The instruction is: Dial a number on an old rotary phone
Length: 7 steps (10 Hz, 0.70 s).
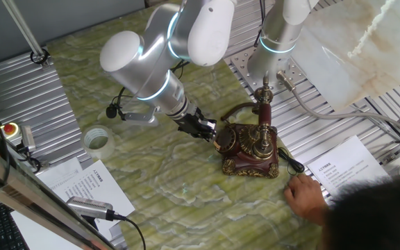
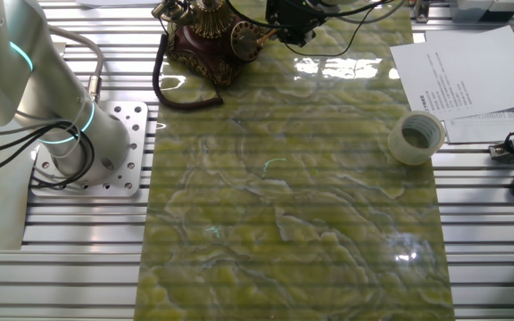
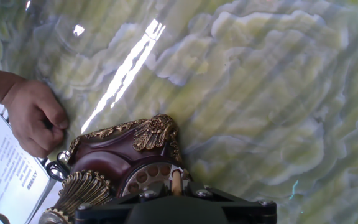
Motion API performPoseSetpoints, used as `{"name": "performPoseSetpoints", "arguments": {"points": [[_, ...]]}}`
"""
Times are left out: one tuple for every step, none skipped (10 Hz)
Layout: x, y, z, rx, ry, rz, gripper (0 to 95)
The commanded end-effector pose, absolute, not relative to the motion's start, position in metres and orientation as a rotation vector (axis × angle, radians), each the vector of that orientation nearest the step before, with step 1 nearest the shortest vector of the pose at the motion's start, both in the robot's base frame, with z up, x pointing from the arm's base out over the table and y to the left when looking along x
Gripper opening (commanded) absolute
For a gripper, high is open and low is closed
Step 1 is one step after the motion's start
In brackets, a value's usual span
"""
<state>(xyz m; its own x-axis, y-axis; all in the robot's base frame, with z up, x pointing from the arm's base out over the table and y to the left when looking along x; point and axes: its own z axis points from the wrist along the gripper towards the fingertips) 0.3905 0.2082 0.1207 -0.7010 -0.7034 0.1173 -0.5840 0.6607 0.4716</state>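
Observation:
The old rotary phone (image 1: 252, 154) is dark red-brown with brass trim and stands at the right of the green marble mat, its handset on the tall cradle. Its round dial (image 1: 226, 142) faces my gripper (image 1: 203, 128), which is right beside it. In the other fixed view the phone (image 2: 199, 37) is at the top edge, with the gripper (image 2: 286, 25) next to the dial (image 2: 244, 40). In the hand view the gripper (image 3: 176, 190) is shut on a pale stick (image 3: 176, 182), whose tip is at the dial's (image 3: 146, 177) finger holes.
A person's hand (image 1: 307, 196) rests by the phone's corner and also shows in the hand view (image 3: 36, 118). A clear tape roll (image 1: 98, 141) lies at the mat's left edge. Printed papers (image 1: 346, 170) and the phone's black cord (image 2: 181, 94) lie nearby.

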Motion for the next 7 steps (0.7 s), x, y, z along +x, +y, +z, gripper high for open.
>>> {"name": "performPoseSetpoints", "arguments": {"points": [[0.3917, 0.2089, 0.1212, 1.027, -2.586, -0.589, 0.0], [0.3922, 0.2091, 0.1216, 1.026, -2.586, -0.589, 0.0], [0.3929, 0.2093, 0.1221, 1.025, -2.585, -0.590, 0.0], [0.3938, 0.2096, 0.1228, 1.024, -2.583, -0.591, 0.0], [0.3942, 0.2095, 0.1232, 1.024, -2.583, -0.590, 0.0], [0.3943, 0.2095, 0.1233, 1.022, -2.582, -0.591, 0.0], [0.3952, 0.2096, 0.1241, 1.019, -2.581, -0.593, 0.0]]}}
